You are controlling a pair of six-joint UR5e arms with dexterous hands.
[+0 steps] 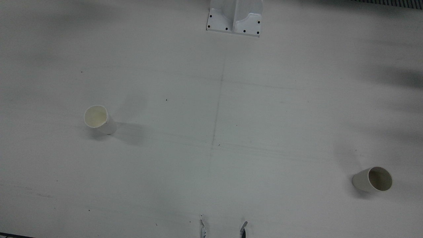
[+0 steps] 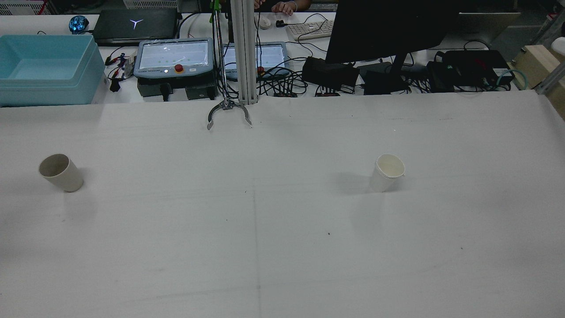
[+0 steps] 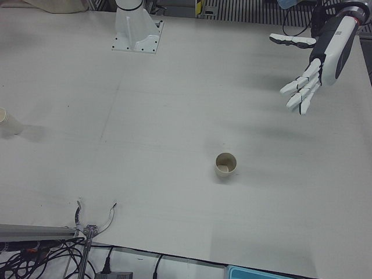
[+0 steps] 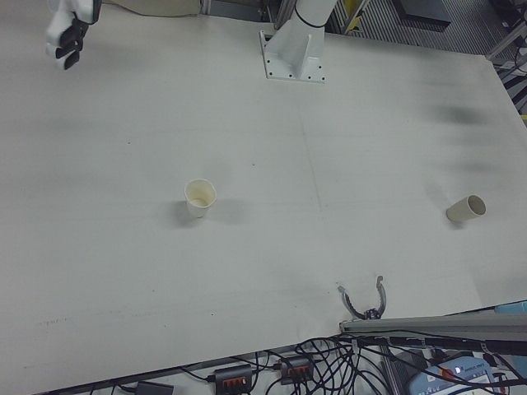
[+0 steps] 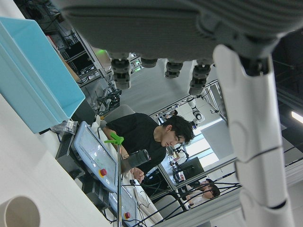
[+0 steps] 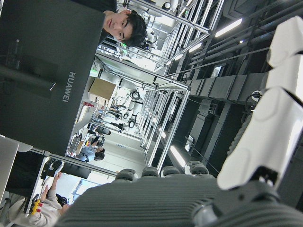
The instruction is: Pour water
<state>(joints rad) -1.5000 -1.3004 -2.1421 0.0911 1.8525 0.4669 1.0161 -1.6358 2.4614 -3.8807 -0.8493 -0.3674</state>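
Note:
Two paper cups stand upright on the white table, far apart. One with a pale yellowish inside (image 1: 99, 119) (image 2: 387, 172) (image 4: 200, 197) is on my right arm's half. One with a brownish inside (image 1: 373, 179) (image 2: 61, 172) (image 3: 226, 165) (image 4: 466, 208) is on my left arm's half; its rim shows in the left hand view (image 5: 19, 213). My left hand (image 3: 317, 64) hangs high above the table, beyond and outboard of its cup, fingers spread and empty. My right hand (image 4: 70, 29) is raised at the far corner, well away from its cup, holding nothing. Neither hand shows in the front or rear view.
An arm pedestal (image 1: 235, 18) is bolted at the table's robot side. A metal grabber claw (image 2: 228, 114) lies on the operators' edge by an aluminium post. Beyond that edge are a blue bin (image 2: 44, 66), teach pendants (image 2: 174, 57), a monitor and cables.

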